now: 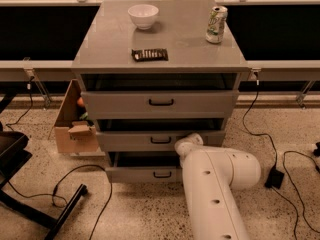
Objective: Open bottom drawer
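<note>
A grey desk (110, 44) holds three drawers stacked one above another, each with a single black bar handle at the centre of its front. All three stand a little way out, with a dark gap above each front. The top drawer (120, 104) has the tallest front and the widest handle, and the middle drawer (130, 141) sits under it. The bottom drawer (135, 174) is lowest, just above the speckled floor (140, 209). Its front is low, flat and plain grey, and its handle is small. On the desk top are one white bowl (143, 15), one green-and-white drinks can (216, 24) standing upright and one dark flat packet (149, 54). The print on the can and the packet is too small to read. One open cardboard box (75, 134) stands on the floor against the left side of the desk; the label on it cannot be read. One white arm (215, 184) rises from the lower edge, covering the right part of the bottom drawer's front. The tool (188, 144) lies at the right part of the middle drawer's front, just above the bottom drawer; I cannot tell whether it is open or closed. Several black cables (265, 139) trail over the floor.
</note>
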`<state>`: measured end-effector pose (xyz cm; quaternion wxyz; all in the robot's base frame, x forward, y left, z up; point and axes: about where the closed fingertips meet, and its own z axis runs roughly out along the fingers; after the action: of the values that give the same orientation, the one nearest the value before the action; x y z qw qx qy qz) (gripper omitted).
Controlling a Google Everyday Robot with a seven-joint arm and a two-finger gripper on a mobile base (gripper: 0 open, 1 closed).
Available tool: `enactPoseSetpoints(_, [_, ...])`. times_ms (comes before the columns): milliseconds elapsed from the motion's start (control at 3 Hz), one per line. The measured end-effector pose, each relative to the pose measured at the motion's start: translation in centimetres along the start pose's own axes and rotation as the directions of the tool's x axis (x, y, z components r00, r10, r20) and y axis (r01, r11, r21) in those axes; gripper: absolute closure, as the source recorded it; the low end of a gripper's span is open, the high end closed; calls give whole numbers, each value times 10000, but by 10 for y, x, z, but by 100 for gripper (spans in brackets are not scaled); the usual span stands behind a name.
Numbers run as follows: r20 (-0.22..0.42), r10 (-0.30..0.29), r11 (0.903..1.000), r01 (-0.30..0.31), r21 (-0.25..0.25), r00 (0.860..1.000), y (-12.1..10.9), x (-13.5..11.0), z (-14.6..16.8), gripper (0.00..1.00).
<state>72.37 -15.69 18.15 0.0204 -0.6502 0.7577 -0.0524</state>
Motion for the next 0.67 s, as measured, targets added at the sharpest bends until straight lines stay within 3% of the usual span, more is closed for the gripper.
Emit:
enactPoseSetpoints(333, [1,1,10000,-1,0,10000,-1,0,-7,100])
enactPoseSetpoints(667, [1,1,10000,-1,0,10000,-1,0,-7,82])
